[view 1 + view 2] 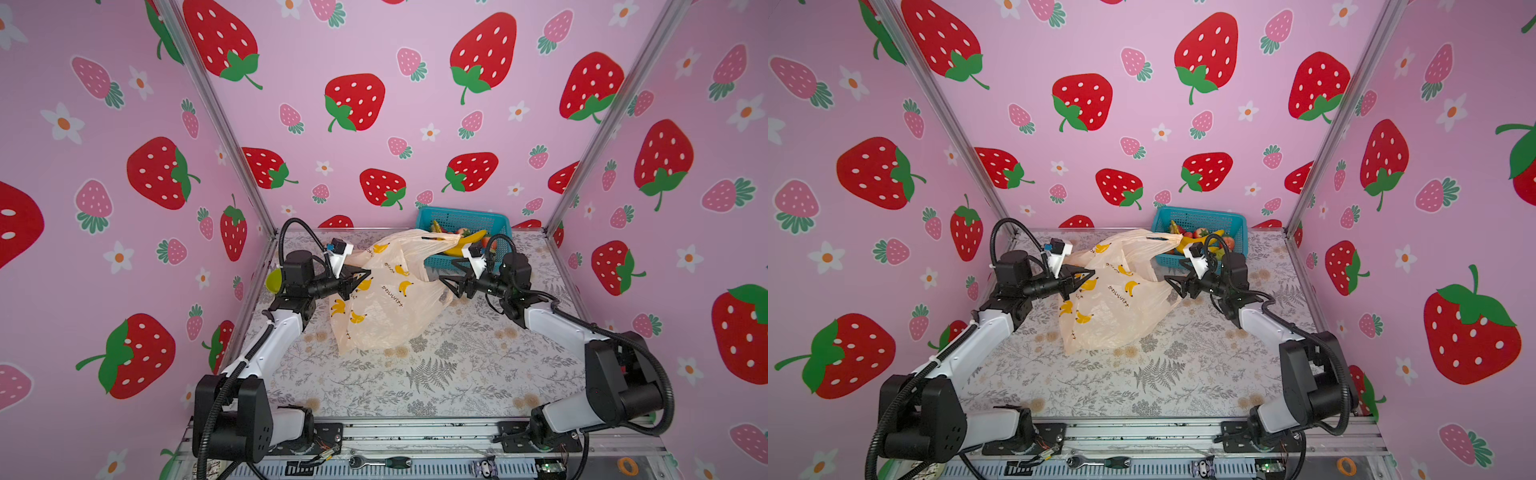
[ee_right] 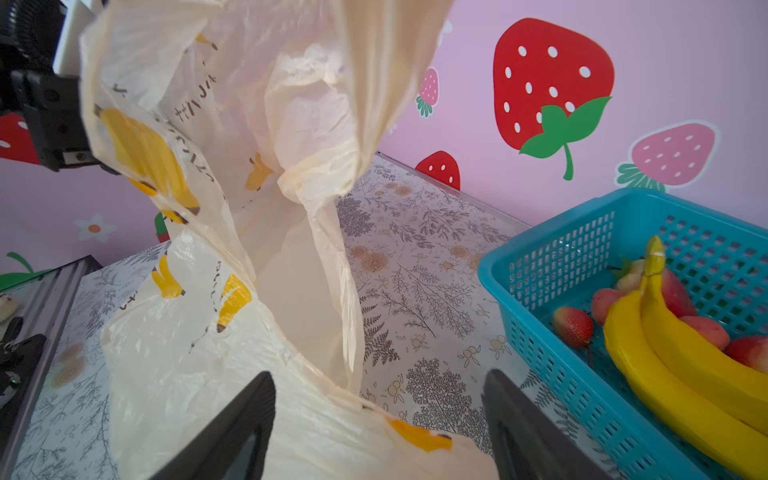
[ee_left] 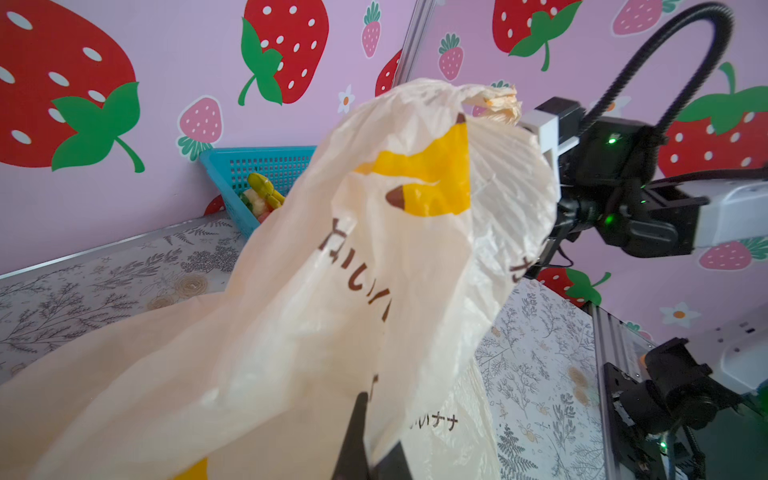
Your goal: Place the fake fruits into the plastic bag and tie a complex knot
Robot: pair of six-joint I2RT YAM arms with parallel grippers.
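Note:
The peach plastic bag (image 1: pixel 386 299) (image 1: pixel 1113 303) printed with bananas stands crumpled at mid-table. My left gripper (image 1: pixel 362 276) (image 1: pixel 1087 276) (image 3: pixel 370 419) is shut on the bag's left upper edge and holds it up. At the bag's right edge my right gripper (image 1: pixel 446 283) (image 1: pixel 1170 282) (image 2: pixel 379 378) is open, with a fold of the bag (image 2: pixel 249 166) lying between its fingers. One handle strip (image 1: pixel 440 239) stretches toward the basket. The fake fruits lie in the basket: yellow bananas (image 1: pixel 465 244) (image 2: pixel 673 365) and strawberries (image 2: pixel 573 326). A knot is not in view.
The blue mesh basket (image 1: pixel 461 218) (image 2: pixel 540 257) stands at the back right against the wall. A lime-green bowl (image 1: pixel 273 280) sits behind my left arm by the left wall. A ratchet tool (image 1: pixel 378 461) lies on the front rail.

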